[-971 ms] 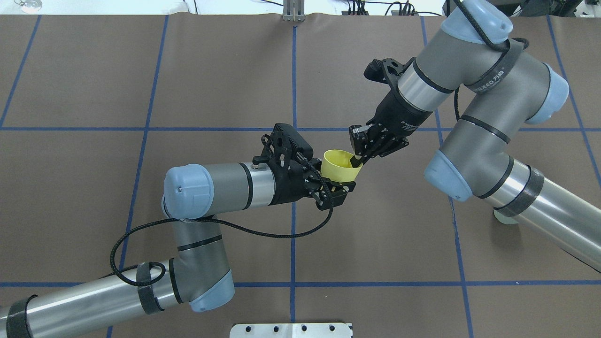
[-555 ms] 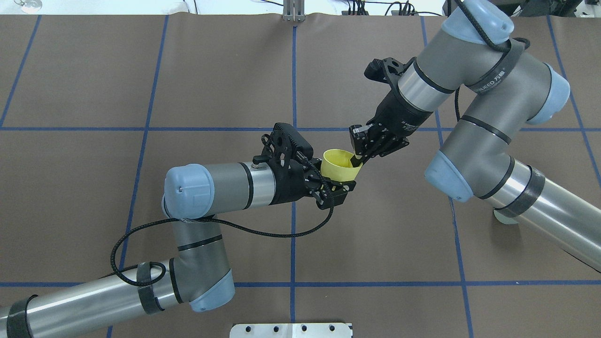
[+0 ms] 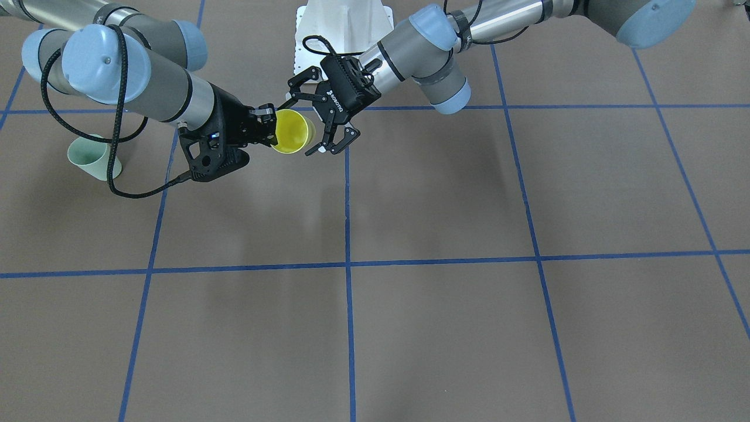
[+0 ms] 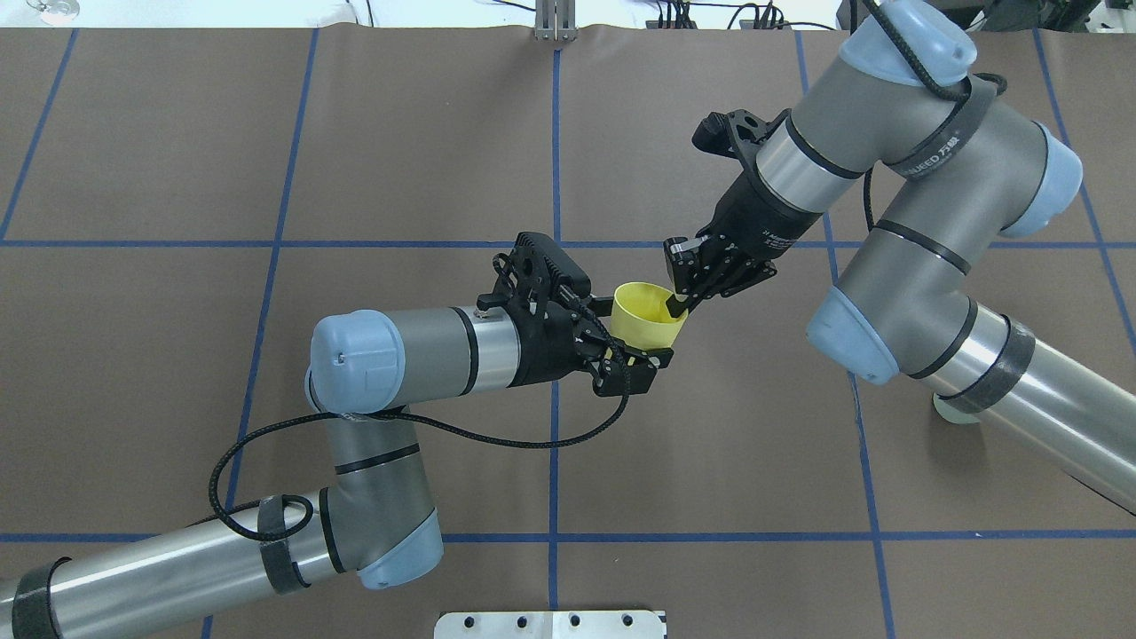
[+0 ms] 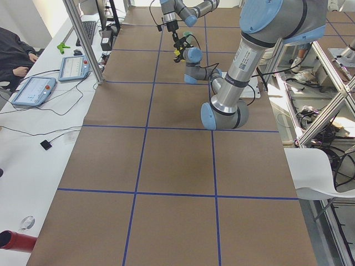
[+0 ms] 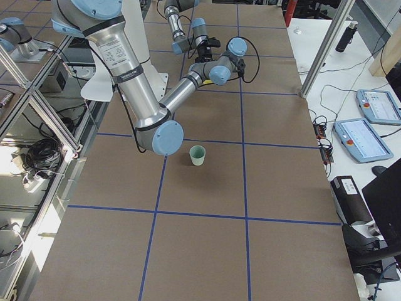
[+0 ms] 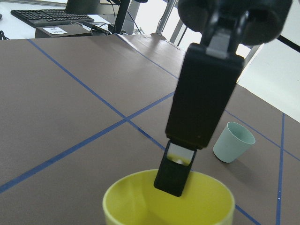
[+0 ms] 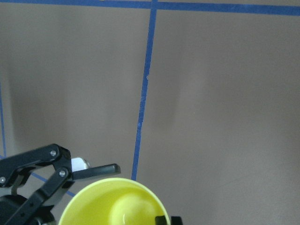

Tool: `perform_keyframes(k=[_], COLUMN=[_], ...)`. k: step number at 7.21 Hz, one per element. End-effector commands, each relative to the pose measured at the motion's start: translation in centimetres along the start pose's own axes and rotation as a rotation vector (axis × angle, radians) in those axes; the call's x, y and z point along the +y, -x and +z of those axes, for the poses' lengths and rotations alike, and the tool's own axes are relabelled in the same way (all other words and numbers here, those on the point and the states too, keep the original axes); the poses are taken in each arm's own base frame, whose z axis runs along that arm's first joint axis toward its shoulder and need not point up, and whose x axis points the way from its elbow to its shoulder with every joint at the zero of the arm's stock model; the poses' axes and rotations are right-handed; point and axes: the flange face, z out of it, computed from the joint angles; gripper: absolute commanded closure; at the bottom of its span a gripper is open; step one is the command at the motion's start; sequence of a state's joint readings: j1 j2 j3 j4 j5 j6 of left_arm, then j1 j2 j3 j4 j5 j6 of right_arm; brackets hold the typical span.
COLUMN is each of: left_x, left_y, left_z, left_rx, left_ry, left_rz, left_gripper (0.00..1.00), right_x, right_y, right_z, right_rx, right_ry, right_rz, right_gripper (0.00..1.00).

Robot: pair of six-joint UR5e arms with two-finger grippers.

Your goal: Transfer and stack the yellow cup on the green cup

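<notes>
Above the table's middle, the left gripper [image 3: 307, 126], marked ROBOTIQ, has its jaws spread on both sides of the yellow cup [image 4: 648, 315]. This cup is in the air, its rim pinched by the right gripper [image 4: 679, 303]. The green cup [image 6: 198, 155] stands far right.
</notes>
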State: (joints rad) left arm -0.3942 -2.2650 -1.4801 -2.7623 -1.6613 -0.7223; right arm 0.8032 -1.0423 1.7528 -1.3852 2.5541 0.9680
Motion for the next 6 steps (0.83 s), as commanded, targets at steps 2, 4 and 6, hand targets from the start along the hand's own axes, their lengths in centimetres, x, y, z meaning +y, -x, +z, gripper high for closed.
perform_keyframes(k=[2, 4, 6], left_x=[-0.2, -0.1, -0.3], left_y=[-0.1, 0.1, 1.0], left_z=[-0.2, -0.3, 0.0], left_rx=[0.004, 0.001, -0.067], left_ry=[0.0, 0.006, 0.061], left_rz=[-0.036, -0.038, -0.044], left_gripper=[0.0, 0.0, 0.0], right_x=[-0.6, -2.0, -1.6], right_y=[-2.4, -5.2, -8.2], right_z=[-2.4, -6.3, -9.0], right_rx=[0.017, 0.059, 0.157], right_ry=[-0.05, -0.165, -0.326], right_rz=[0.034, 0.072, 0.091], right_gripper=[1.0, 1.0, 1.0])
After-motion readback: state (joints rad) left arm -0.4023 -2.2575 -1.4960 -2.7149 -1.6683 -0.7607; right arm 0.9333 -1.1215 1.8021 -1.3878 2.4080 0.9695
